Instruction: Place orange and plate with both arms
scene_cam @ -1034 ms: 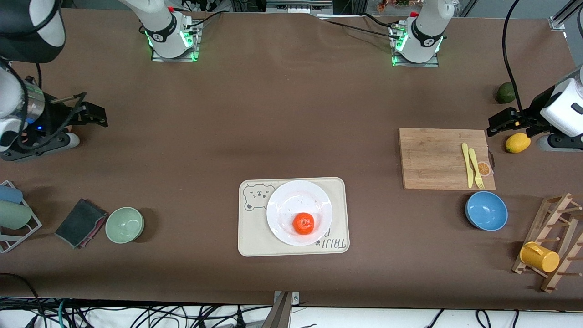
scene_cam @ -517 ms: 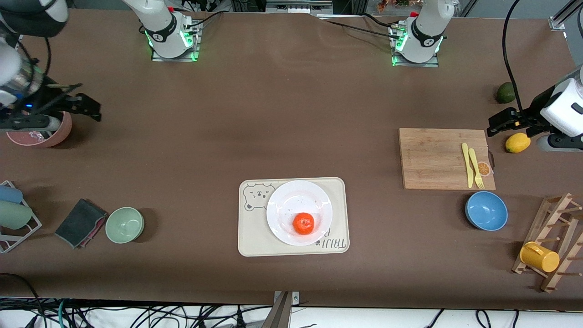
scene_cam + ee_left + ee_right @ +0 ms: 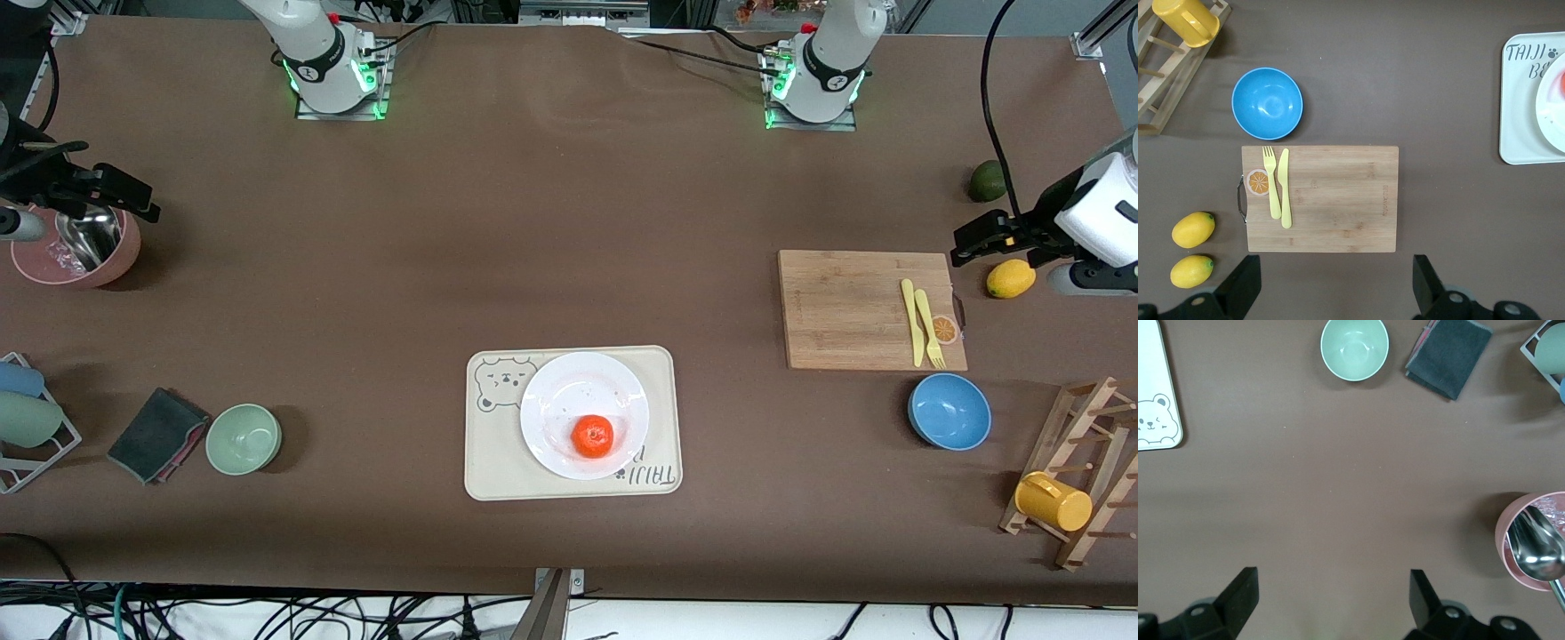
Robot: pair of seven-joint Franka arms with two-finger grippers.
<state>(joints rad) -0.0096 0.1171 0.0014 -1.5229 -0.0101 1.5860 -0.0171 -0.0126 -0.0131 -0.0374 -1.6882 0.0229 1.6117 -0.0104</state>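
Note:
The orange lies on the white plate, on the part of it nearer the front camera. The plate sits on the cream bear tray at mid-table. In the left wrist view only an edge of the plate and a sliver of the orange show. My left gripper is open and empty, over the table beside the cutting board; its jaws stand wide apart. My right gripper is open and empty over the table beside a pink bowl; it holds nothing.
The cutting board carries a yellow fork and knife. A lemon and avocado lie by the left arm. A blue bowl, a rack with a yellow cup, a green bowl, a grey cloth. A metal spoon lies in the pink bowl.
My right arm has pulled up and away toward its end of the table, uncovering the pink bowl with the spoon. The left arm, orange and plate have not moved.

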